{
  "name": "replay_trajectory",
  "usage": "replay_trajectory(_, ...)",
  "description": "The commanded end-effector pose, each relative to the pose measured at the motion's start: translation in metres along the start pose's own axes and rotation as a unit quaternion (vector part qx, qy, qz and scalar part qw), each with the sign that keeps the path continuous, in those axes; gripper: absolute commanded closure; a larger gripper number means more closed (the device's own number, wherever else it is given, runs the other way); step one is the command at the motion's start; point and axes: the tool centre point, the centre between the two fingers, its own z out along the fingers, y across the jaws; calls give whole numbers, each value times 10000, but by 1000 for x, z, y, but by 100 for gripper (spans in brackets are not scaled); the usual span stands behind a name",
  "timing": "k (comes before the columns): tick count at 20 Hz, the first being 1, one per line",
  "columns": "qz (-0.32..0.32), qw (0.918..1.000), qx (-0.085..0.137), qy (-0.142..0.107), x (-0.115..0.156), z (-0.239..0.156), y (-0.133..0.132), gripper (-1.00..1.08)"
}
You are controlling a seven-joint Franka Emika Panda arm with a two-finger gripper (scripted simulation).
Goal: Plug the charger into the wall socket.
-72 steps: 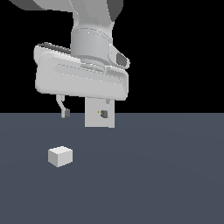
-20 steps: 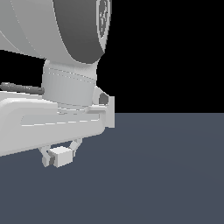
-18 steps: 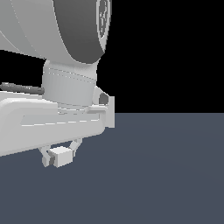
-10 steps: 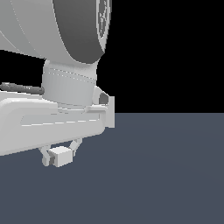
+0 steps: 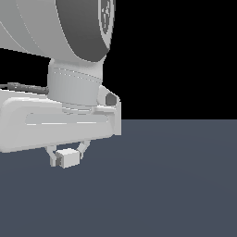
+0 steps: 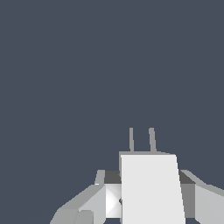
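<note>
The charger (image 5: pixel 68 158) is a small white cube held between my gripper's (image 5: pixel 67 156) two short fingers, just under the big white hand body at the exterior view's left. It hangs above the dark grey floor. In the wrist view the charger (image 6: pixel 151 188) shows as a white block with two thin grey prongs (image 6: pixel 141 140) sticking out of its far end, and my gripper (image 6: pixel 148 197) is shut on its sides. The wall socket is mostly hidden behind the hand in the exterior view and out of view in the wrist view.
The arm's large white and grey body (image 5: pixel 60 55) fills the upper left of the exterior view and hides whatever lies behind it. A flat dark grey floor (image 5: pixel 176 185) spreads under the gripper, with black background above it.
Over the last second the arm has lifted the charger slightly. Compared with 3.6 s ago, the charger has left the floor and sits in my gripper, and the arm now covers the socket.
</note>
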Motion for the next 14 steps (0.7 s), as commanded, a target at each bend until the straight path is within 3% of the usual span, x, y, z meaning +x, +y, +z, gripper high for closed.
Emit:
replay_trajectory(1, 241, 9997, -68, 9, 4, -4, 4, 108)
replay_trajectory(7, 1012, 9945, -280, 25, 14, -18, 20, 108)
replay_trajectory(14, 1964, 9790, -543, 35, 23, -35, 40, 108)
